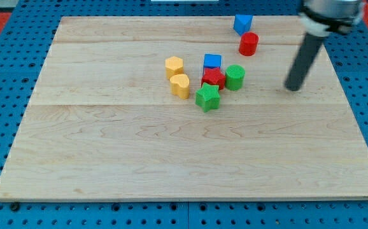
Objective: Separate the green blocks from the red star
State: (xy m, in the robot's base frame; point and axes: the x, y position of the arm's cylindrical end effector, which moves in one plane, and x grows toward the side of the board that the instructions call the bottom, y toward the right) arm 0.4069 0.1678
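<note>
The red star (213, 77) lies near the board's middle, toward the view's top. A green star (207, 97) touches it from below. A green cylinder (235, 77) touches it on the view's right. A blue cube (212, 62) sits right above the red star. My tip (293, 88) is on the board to the view's right of the green cylinder, well apart from it.
A yellow hexagon block (174, 65) and a yellow heart-like block (181, 85) lie left of the cluster. A red cylinder (249, 44) and a blue block (242, 24) lie near the top edge. The wooden board (107, 152) rests on a blue pegboard.
</note>
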